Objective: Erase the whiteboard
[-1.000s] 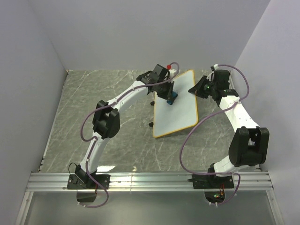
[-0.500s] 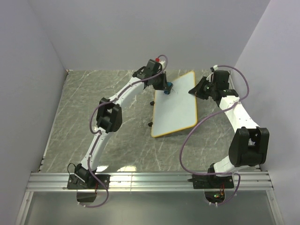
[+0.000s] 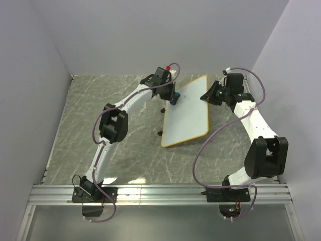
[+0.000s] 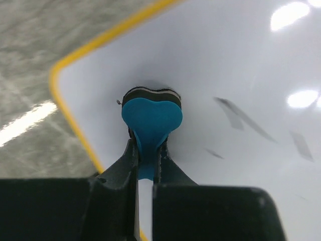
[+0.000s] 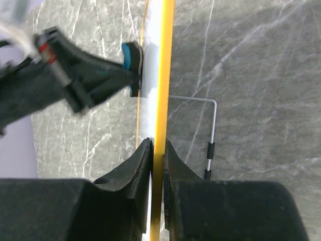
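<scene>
The whiteboard (image 3: 186, 116), white with an orange-yellow rim, stands tilted on its wire stand at mid table. My left gripper (image 3: 172, 98) is shut on the small blue eraser (image 4: 151, 118), which presses on the board's far left corner. Faint dark marks (image 4: 241, 116) lie on the board to the eraser's right. My right gripper (image 3: 206, 96) is shut on the board's right rim (image 5: 161, 75), seen edge-on between its fingers (image 5: 143, 160). The eraser also shows in the right wrist view (image 5: 131, 57).
The board's wire stand (image 5: 212, 131) with black sleeves shows behind the board in the right wrist view, and its black feet (image 3: 161, 132) rest on the grey marble table at the board's left. Walls close in the left, back and right sides.
My left gripper has moved the eraser up and left across the board, from its upper middle to the far left corner. The right gripper keeps hold of the rim.
</scene>
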`<state>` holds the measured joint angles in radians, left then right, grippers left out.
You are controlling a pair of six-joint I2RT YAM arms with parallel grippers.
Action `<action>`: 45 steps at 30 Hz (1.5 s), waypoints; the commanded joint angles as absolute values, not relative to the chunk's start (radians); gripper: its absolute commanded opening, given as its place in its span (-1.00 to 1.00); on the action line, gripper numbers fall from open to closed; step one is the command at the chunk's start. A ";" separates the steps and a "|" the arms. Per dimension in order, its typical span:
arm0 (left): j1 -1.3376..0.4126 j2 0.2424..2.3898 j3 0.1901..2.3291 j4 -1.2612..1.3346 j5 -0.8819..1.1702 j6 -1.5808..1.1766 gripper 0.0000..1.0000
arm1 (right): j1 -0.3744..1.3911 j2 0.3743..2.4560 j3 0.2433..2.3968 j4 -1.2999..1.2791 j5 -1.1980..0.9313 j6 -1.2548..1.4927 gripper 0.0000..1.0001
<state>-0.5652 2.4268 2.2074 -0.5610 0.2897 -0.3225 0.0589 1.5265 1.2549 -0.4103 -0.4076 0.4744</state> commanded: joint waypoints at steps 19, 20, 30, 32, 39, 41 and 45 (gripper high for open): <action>-0.700 2.549 2.427 -0.620 0.151 -0.377 -1.00 | 0.173 1.559 1.144 -0.589 -0.528 0.367 -1.00; -0.695 2.569 2.428 -0.611 0.140 -0.393 -0.99 | 0.172 1.557 1.141 -0.591 -0.528 0.367 -1.00; -0.684 2.612 2.356 -0.620 0.107 -0.388 -1.00 | 0.178 1.565 1.146 -0.563 -0.531 0.391 -1.00; -0.686 2.612 2.359 -0.620 0.113 -0.394 -1.00 | 0.184 1.568 1.143 -0.557 -0.532 0.396 -1.00; -0.669 2.504 2.284 -0.546 0.121 -0.422 -0.99 | 0.193 1.548 1.106 -0.531 -0.529 0.402 -1.00; -0.669 2.475 2.283 -0.493 0.168 -0.434 -1.00 | 0.195 1.543 1.088 -0.525 -0.532 0.405 -1.00; -0.684 2.437 2.264 -0.410 0.309 -0.468 -1.00 | 0.196 1.537 1.075 -0.518 -0.531 0.407 -1.00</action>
